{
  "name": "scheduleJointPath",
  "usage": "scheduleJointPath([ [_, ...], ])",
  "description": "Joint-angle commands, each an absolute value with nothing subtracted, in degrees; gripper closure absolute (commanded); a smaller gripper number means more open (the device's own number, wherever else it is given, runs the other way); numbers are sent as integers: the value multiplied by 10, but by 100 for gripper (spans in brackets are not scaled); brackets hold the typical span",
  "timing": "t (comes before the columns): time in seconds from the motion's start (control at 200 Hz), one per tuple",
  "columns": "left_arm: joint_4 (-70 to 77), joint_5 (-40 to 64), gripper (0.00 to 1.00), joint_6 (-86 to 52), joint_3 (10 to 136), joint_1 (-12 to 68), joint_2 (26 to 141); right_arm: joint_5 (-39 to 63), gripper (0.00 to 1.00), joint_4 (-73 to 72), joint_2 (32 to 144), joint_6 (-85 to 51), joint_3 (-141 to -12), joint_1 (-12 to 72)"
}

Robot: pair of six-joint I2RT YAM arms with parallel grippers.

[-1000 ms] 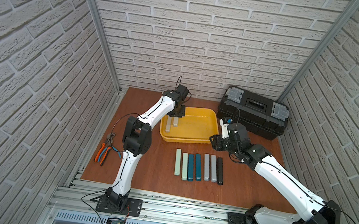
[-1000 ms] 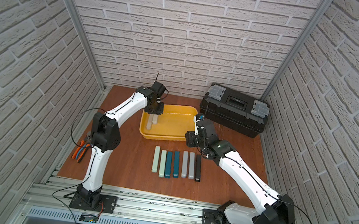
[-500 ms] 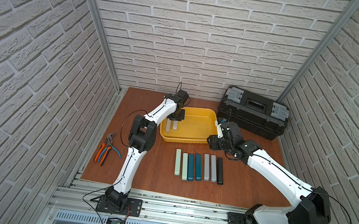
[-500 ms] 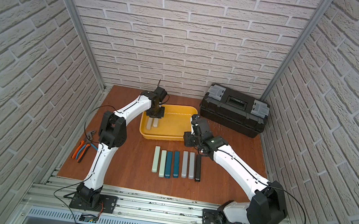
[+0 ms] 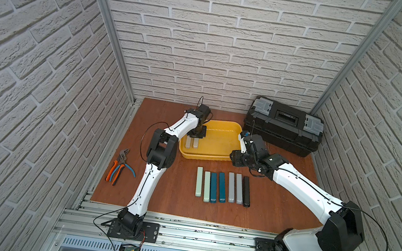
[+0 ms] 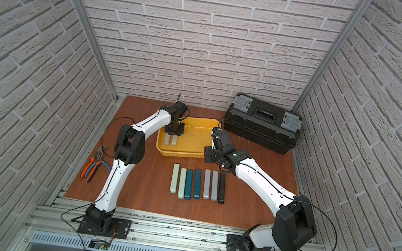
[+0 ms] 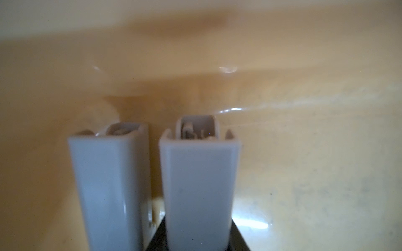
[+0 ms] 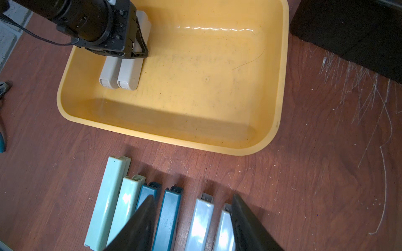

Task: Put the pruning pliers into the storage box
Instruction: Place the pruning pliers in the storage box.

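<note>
The storage box (image 5: 206, 157) (image 6: 180, 154) (image 8: 174, 137) is a shallow yellow tray. Two beige pruning pliers lie side by side at its left end. My left gripper (image 5: 196, 137) (image 6: 173, 134) (image 8: 132, 51) (image 7: 198, 241) is shut on the right one (image 7: 200, 184) (image 8: 129, 73), which lies against the other (image 7: 111, 184) (image 8: 108, 73). Several more pruning pliers lie in a row in front of the box, from mint (image 5: 199, 181) (image 8: 108, 200) through teal (image 8: 168, 217) and grey (image 8: 201, 221) to black (image 5: 246, 191). My right gripper (image 5: 234, 159) (image 8: 193, 197) hangs open and empty above that row, by the box's front right corner.
A black toolbox (image 5: 283, 134) (image 6: 260, 130) with grey latches stands at the back right, close behind the tray. Orange-handled and blue-handled pliers (image 5: 120, 168) lie just inside the board's left edge. Brick walls close in three sides.
My left gripper has come down and forward in the tray, laying its beige bar next to the other one. My right gripper has shifted a little to the left.
</note>
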State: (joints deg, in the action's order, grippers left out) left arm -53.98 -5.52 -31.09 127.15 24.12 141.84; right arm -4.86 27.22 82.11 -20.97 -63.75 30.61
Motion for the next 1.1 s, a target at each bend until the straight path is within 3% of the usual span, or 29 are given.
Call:
scheduleJointPath([
  [0.0, -536, -77, 72, -312, 1285, 236, 1434, -47, 43, 263, 822, -204, -651, 308],
  [0.675, -551, -76, 67, -325, 1292, 233, 1438, -37, 43, 262, 835, -201, -660, 308],
  [1.09, -571, -75, 52, -325, 1313, 245, 1382, -36, 41, 270, 816, -208, -658, 309],
])
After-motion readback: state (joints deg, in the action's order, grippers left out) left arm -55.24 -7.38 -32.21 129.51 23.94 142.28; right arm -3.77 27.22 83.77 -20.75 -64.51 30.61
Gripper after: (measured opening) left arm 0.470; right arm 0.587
